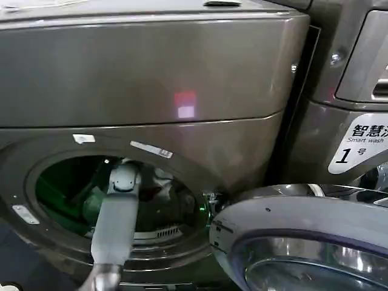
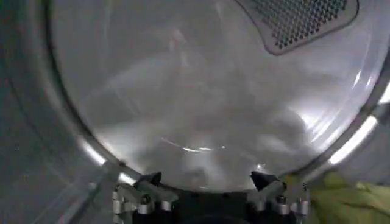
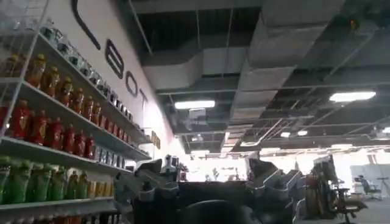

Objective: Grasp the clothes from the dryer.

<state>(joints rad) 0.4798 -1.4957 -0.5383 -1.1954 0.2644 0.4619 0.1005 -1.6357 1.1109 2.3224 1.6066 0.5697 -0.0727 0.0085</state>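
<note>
The dryer (image 1: 151, 73) is bronze-brown, and its round porthole (image 1: 121, 200) stands open. Its grey glass-windowed door (image 1: 303, 242) is swung out at the lower right. My left arm (image 1: 115, 224) reaches through the porthole into the drum. Clothes (image 1: 159, 189) lie inside past the arm, pale fabric with a small red bit. In the left wrist view my left gripper (image 2: 207, 181) is open with nothing between its fingers, facing the shiny drum wall (image 2: 201, 103). A lime-green piece (image 2: 350, 198) lies just beside one finger. My right gripper (image 3: 207, 173) is open and empty, pointing up at a ceiling.
A perforated vent (image 2: 298, 18) sits in the drum's back wall. A bronze panel with a white "1" sticker (image 1: 357, 142) adjoins on the right. The open door blocks the lower right. Shelves of bottles (image 3: 55, 134) show in the right wrist view.
</note>
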